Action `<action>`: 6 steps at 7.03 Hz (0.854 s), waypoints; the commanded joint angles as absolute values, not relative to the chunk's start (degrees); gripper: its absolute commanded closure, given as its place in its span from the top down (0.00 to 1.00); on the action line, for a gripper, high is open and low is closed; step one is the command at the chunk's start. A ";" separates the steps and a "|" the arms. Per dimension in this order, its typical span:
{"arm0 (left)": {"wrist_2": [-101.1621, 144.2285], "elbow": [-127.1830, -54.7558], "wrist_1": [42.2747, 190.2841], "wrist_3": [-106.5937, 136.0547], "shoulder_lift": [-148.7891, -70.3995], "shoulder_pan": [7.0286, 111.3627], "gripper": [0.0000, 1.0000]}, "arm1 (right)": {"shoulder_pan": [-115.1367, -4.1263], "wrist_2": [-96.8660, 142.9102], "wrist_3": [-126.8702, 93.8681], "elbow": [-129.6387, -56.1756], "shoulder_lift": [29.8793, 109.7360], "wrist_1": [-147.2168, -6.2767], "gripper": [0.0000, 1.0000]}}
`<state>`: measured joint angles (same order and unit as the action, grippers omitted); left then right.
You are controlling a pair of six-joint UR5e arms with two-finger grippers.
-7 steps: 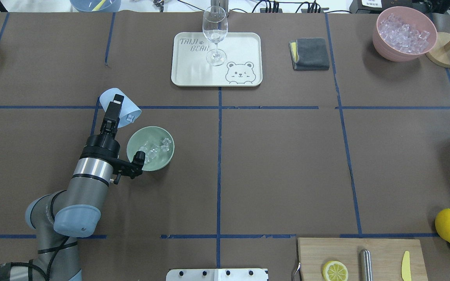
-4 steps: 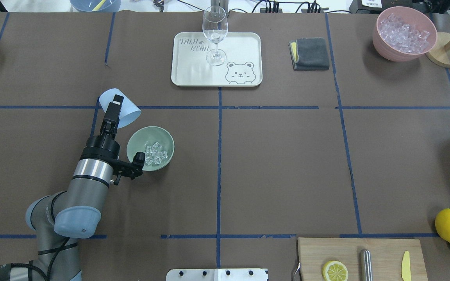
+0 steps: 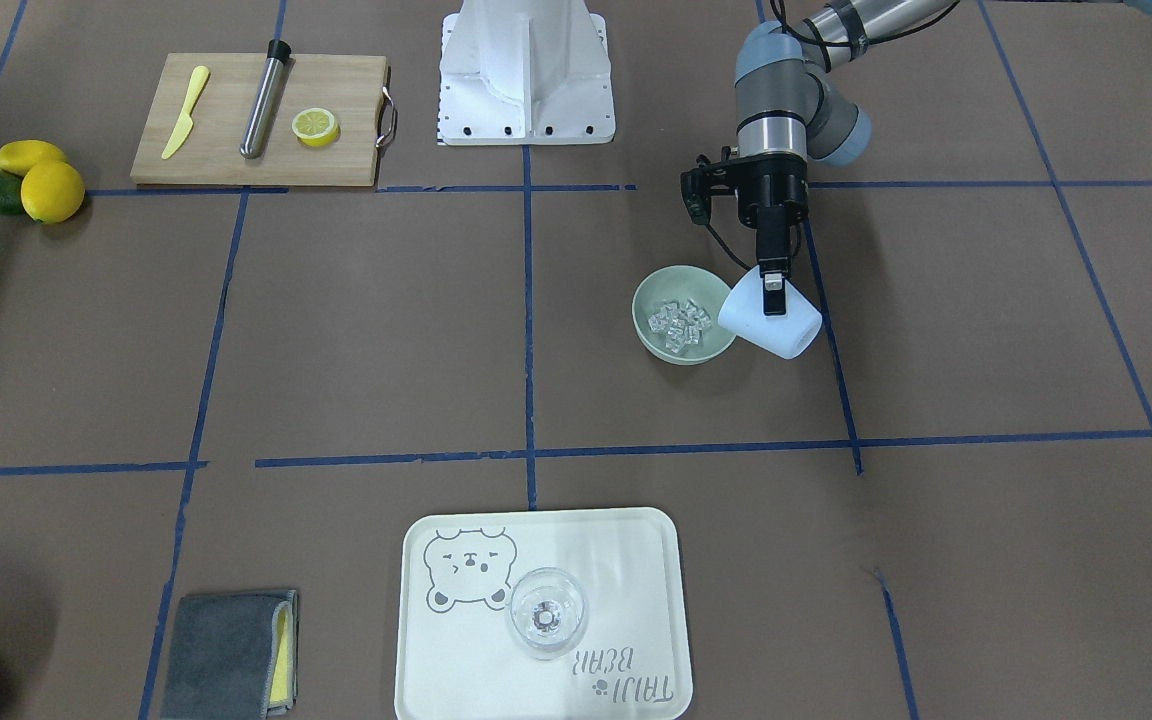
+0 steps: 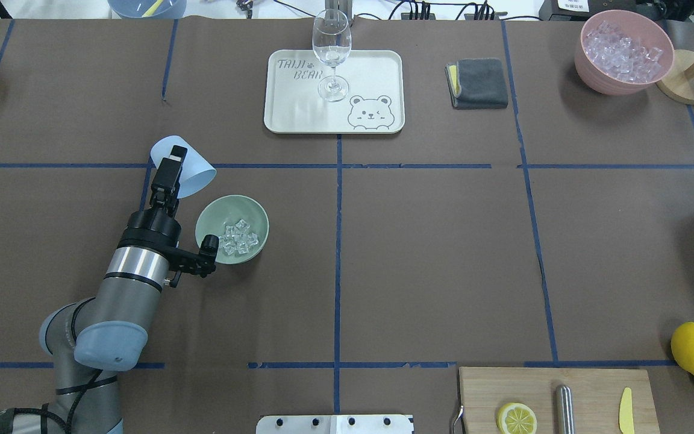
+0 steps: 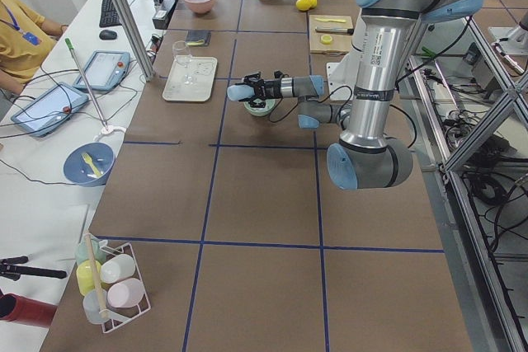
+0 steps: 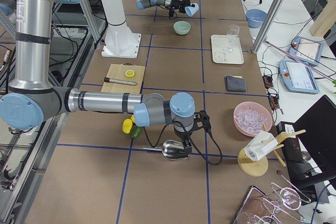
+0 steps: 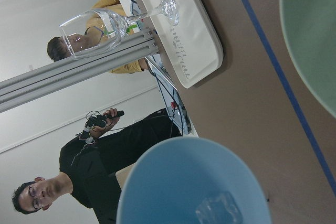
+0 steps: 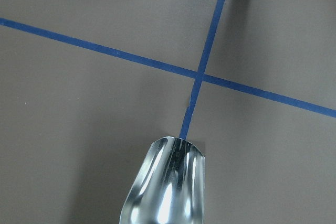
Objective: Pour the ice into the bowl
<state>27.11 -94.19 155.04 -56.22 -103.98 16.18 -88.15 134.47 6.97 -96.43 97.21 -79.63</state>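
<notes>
Facing the robot, the left gripper (image 3: 774,292) is clamped on the wall of a light blue cup (image 3: 786,335), tipped over with its mouth towards the sage-green bowl (image 3: 648,318). The ice (image 3: 681,322) lies heaped in the bowl's bottom. The bowl sits in the robot's left half of the bench, roughly midway between the robot's edge and the operators' edge.

From above, the cup hangs just off the bowl's far-left side, on the blue tape line. A tray (image 4: 377,66) with a wine glass (image 4: 331,51) sits at the middle of the far edge, and a pink bowl (image 4: 588,66) of ice is in the far right corner.

Along the bench from the left end, the cup is raised above the surface, beside the bowl.

From the right end, the right gripper (image 6: 187,142) is open above a metal scoop (image 6: 173,149) near the right end; it is not gripping it.

The left wrist camera looks into the cup, where a clear cube (image 7: 220,209) clings inside.

The right wrist camera shows only the scoop over crossed tape lines.
</notes>
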 commanded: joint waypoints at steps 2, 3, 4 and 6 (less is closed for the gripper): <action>31.87 -94.22 171.36 -42.66 -100.74 16.17 0.00 | -88.15 134.56 6.94 -96.50 97.29 -79.63 1.00; 33.73 -94.39 171.39 -30.53 -100.64 16.17 0.00 | -88.15 134.56 6.94 -96.50 97.38 -79.63 1.00; 36.71 -94.48 172.34 -15.79 -100.63 16.17 0.00 | -88.15 134.56 6.94 -96.59 97.38 -79.54 1.00; 38.24 -95.45 172.70 7.10 -101.25 15.65 0.00 | -88.15 134.65 6.94 -96.68 97.56 -79.54 1.00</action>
